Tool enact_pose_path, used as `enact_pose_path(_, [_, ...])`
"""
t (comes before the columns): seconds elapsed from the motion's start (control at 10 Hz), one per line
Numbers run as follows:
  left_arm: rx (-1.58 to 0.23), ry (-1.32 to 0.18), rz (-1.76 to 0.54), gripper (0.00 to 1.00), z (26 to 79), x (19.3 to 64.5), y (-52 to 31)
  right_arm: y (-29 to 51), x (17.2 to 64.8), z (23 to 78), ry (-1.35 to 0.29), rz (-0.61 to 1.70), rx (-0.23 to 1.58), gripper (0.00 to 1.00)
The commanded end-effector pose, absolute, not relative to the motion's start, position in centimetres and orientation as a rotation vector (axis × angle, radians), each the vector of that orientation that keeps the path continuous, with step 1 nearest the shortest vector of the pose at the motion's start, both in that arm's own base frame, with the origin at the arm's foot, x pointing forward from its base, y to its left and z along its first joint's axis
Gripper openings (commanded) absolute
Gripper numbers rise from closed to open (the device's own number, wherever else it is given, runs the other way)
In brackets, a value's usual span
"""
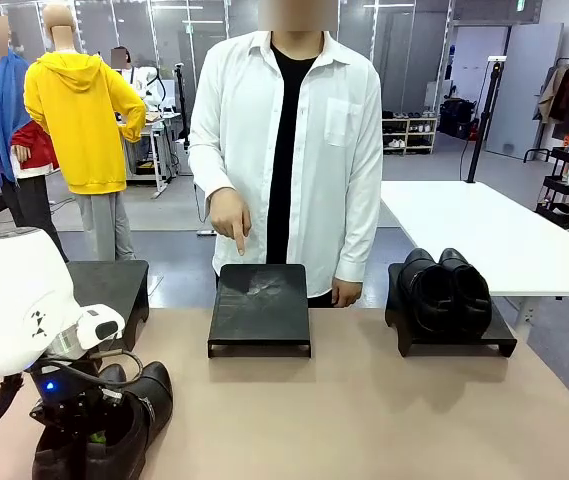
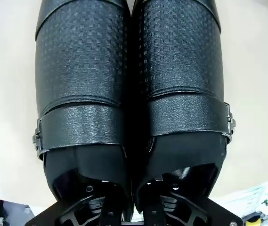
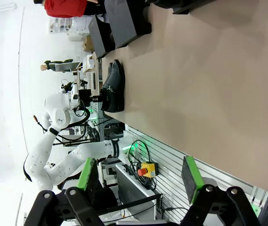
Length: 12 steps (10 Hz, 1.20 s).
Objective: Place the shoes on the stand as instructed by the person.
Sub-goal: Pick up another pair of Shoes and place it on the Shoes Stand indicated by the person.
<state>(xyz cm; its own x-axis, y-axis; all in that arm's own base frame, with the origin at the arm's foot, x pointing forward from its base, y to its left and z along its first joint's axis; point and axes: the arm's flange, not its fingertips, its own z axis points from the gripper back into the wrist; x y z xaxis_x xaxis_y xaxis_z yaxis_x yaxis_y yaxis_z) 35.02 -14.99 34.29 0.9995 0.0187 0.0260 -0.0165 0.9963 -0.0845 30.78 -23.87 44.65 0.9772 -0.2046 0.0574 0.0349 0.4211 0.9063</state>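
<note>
Left gripper [image 1: 96, 436] clamped on buckled shoes [image 2: 82, 70], finger inside each; right gripper [image 3: 138, 176] wide apart, empty

The ankle-high pair [image 1: 146, 398], glossy black with 1 small metal buckle on each shoe, stands upright at the near left corner of the table [image 1: 364, 420], the 2 shoes side by side and touching. The lower-cut pair [image 1: 446, 290] sits on the right stand [image 1: 454, 342] at the far edge. The person [image 1: 314, 150] points 1 finger of a hand [image 1: 230, 217] down at the middle stand [image 1: 260, 305].
</note>
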Motion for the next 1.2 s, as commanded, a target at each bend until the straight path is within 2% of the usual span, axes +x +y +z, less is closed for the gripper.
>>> enact_pose_path(0.0, [-0.087,-0.091,0.031,0.00,34.1,30.9,-13.8,-23.9,30.5,44.6,-0.167,-0.143,1.112,0.91])
enact_pose_path(0.5, [-0.091,-0.162,0.006,0.00,41.9,34.1,-14.2,-23.9,30.5,44.6,-0.167,-0.143,1.112,0.91])
enact_pose_path(0.8, [-0.102,-0.205,-0.001,0.00,43.5,34.7,-14.1,-23.9,30.5,44.6,-0.167,-0.143,1.112,0.91])
enact_pose_path(0.9, [-0.086,-0.148,-0.005,0.00,41.9,34.3,-13.4,-23.9,30.5,44.6,-0.167,-0.143,1.112,0.91])
enact_pose_path(1.1, [-0.086,-0.148,-0.005,0.00,41.9,34.3,-13.4,-23.9,30.5,44.6,-0.167,-0.143,1.112,0.91])
